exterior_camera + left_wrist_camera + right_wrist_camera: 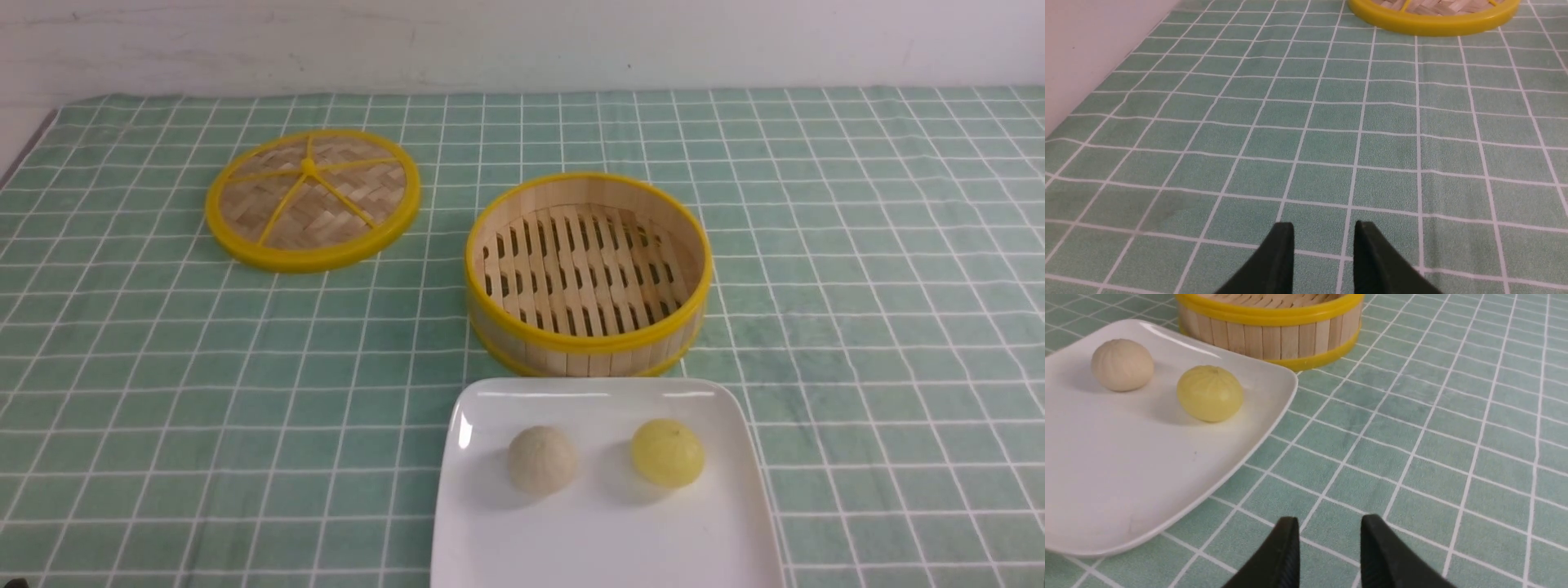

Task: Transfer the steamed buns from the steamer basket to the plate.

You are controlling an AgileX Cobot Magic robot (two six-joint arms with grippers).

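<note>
One green cloth (245, 392) with a white grid covers your bench. On it, at the near side, you have the white plate (608, 547), its near edge cut off in the front view. Just beyond its far edge, your steamer basket (588, 351) stands upright, slatted floor bare; whether the two touch, you cannot tell. Well to the basket's left and a little farther off, you find the woven lid (326, 216) lying flat, yellow rim and spokes up. Your left fingers (1289, 245) and right fingers (1292, 539) both stand released, a gap between each pair, grasping nothing. Both steamed buns sit apart on the plate's far half: the yellow bun (667, 453) right, the cream bun (542, 461) left.
</note>
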